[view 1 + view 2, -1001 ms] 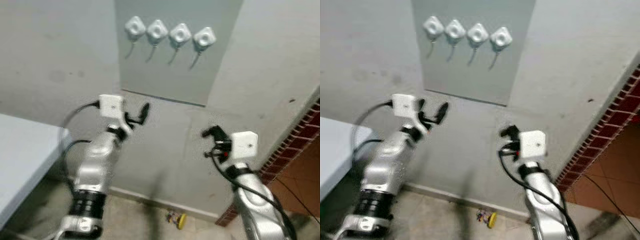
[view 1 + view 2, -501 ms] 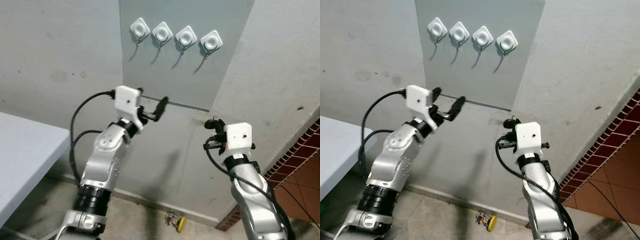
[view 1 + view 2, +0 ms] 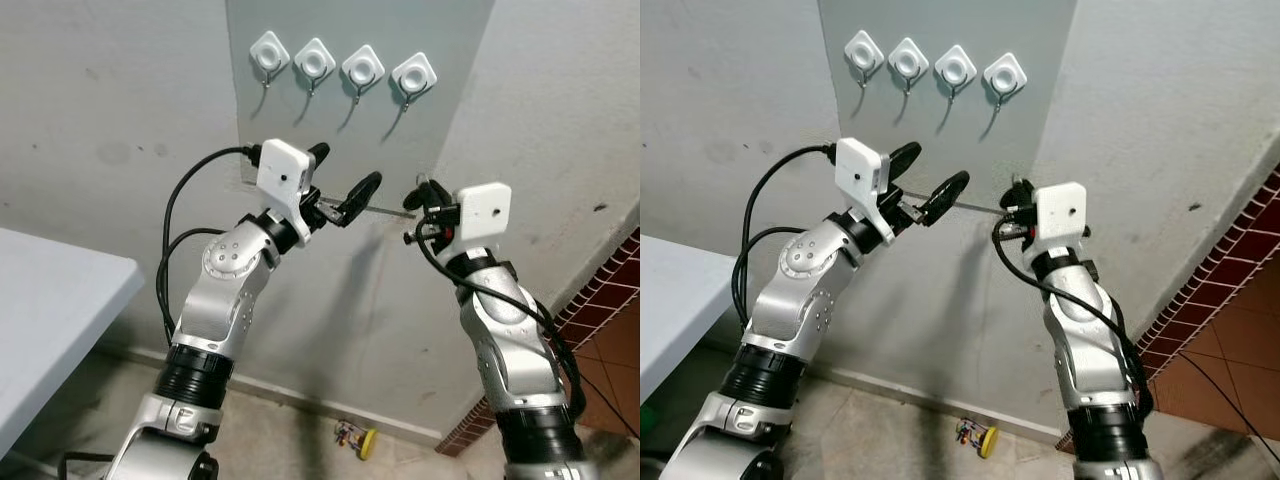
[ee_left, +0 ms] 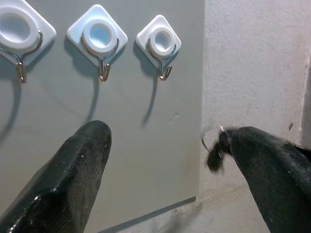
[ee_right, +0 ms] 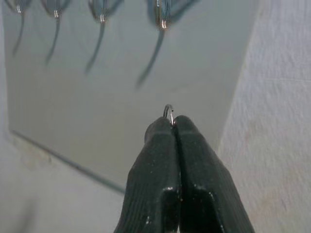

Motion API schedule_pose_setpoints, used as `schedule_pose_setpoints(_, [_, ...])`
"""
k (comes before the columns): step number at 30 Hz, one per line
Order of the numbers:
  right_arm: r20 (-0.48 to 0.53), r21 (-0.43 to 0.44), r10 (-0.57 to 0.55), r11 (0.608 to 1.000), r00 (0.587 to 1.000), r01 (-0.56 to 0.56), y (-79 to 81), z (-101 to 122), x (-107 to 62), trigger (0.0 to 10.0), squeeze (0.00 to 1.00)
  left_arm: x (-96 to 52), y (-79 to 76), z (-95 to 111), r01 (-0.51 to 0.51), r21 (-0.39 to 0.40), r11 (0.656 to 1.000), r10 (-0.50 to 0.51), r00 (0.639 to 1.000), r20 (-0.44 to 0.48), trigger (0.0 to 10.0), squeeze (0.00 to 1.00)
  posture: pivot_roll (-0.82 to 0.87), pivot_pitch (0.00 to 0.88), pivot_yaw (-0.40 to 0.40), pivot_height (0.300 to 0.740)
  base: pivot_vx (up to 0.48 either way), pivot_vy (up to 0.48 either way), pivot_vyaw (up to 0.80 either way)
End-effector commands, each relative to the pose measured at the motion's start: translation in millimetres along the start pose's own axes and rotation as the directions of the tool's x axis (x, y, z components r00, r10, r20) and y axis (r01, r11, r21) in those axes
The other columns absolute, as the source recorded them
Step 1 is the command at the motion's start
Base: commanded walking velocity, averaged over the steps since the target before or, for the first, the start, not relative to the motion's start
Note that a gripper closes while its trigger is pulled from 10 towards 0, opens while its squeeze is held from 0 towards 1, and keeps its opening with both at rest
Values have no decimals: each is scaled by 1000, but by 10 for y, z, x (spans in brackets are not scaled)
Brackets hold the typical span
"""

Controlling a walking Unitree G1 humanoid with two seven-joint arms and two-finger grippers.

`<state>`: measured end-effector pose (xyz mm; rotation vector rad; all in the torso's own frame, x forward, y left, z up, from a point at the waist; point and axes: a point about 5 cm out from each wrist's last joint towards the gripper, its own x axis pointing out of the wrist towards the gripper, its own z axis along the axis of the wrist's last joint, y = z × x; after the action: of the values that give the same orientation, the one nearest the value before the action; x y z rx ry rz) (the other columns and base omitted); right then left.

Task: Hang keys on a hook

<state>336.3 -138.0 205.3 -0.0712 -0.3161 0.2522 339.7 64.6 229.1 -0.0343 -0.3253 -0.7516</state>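
Four white diamond-shaped hooks (image 3: 340, 68) with thin metal prongs sit in a row on a smooth grey panel (image 3: 460, 80), at 12 o'clock above both arms. The right gripper (image 5: 172, 124) has its ribbed black jaws pressed together, pinching a thin metal key ring (image 5: 168, 112) just below the hooks. The left gripper (image 3: 342, 182) hangs beside it, jaws spread. Rough plaster wall (image 3: 120, 120) surrounds; a small yellow object (image 3: 356, 439) lies on the floor at 6 o'clock; a pale counter (image 3: 40, 310) sits at 8 o'clock.
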Motion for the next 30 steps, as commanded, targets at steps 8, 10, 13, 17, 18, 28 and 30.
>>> schedule_pose_setpoints(8, [117,53,80,995,990,-87,21,225,223,10000,0,-26,37,71,1,8,1000,-1,1000,29,10000,0,-95,7,-45,740,0,0,0])
schedule_pose_setpoints(10, [146,58,94,993,985,-103,26,271,275,10000,0,-35,44,69,-4,10,1000,3,1000,27,10000,0,-90,6,-48,740,0,0,0])
schedule_pose_setpoints(13, [173,68,107,990,979,-120,29,328,335,10000,0,-39,52,74,-8,7,1000,8,1000,30,10000,0,-85,5,-50,740,0,0,0])
schedule_pose_setpoints(17, [207,81,102,989,973,-121,15,391,383,10000,0,-47,56,68,-13,6,1000,13,1000,28,10000,0,-82,4,-53,740,0,0,0])
schedule_pose_setpoints(18, [218,93,101,988,971,-123,11,408,395,10000,0,-47,56,67,-15,6,1000,14,1000,27,10000,0,-80,3,-56,740,0,0,0])
schedule_pose_setpoints(28, [243,132,89,983,966,-124,-19,437,462,10000,0,-47,50,62,-23,5,1000,23,999,28,10000,0,-73,0,-62,740,0,0,0])
schedule_pose_setpoints(30, [235,159,77,980,969,-117,-41,410,468,10000,0,-44,47,65,-23,5,1000,23,999,29,10000,0,-73,0,-62,740,0,0,0])
